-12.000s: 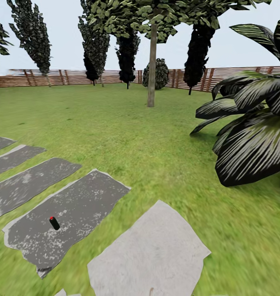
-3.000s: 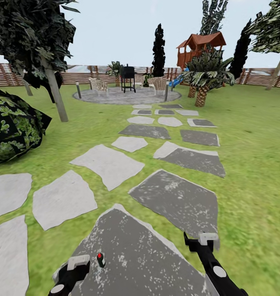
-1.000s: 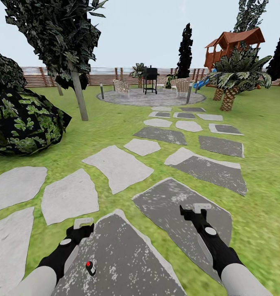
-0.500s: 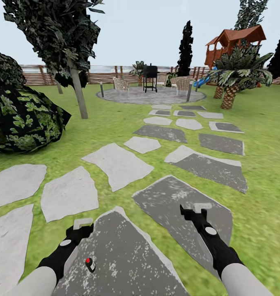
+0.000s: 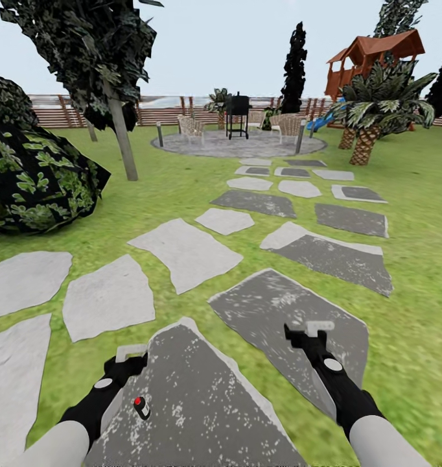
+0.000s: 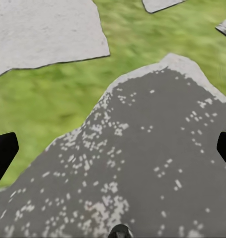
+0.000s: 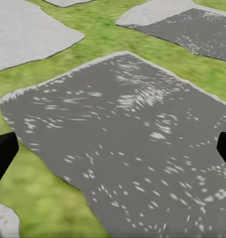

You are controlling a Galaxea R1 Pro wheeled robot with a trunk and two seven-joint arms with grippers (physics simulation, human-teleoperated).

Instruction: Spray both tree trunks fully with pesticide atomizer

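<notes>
Since half a second ago the whole head view has tipped slightly, and the small black atomizer with the red cap [image 5: 140, 407] now sits a touch higher in it; both arms keep their pose. The left tool [image 5: 131, 358] hovers low over a dark grey paving slab [image 5: 201, 415], its fingers spread wide in the left wrist view (only black tips at the frame edges). The atomizer lies on that slab, just beside the left arm and not held. The right tool [image 5: 310, 331] is equally wide, over the next dark slab [image 7: 127, 144]. Grass [image 5: 409, 272] surrounds the stepping stones, which lead to a round patio with a black grill [image 5: 237, 115]. A pale-trunked tree [image 5: 120, 130] stands far left, before the slatted fence [image 5: 52, 117].
</notes>
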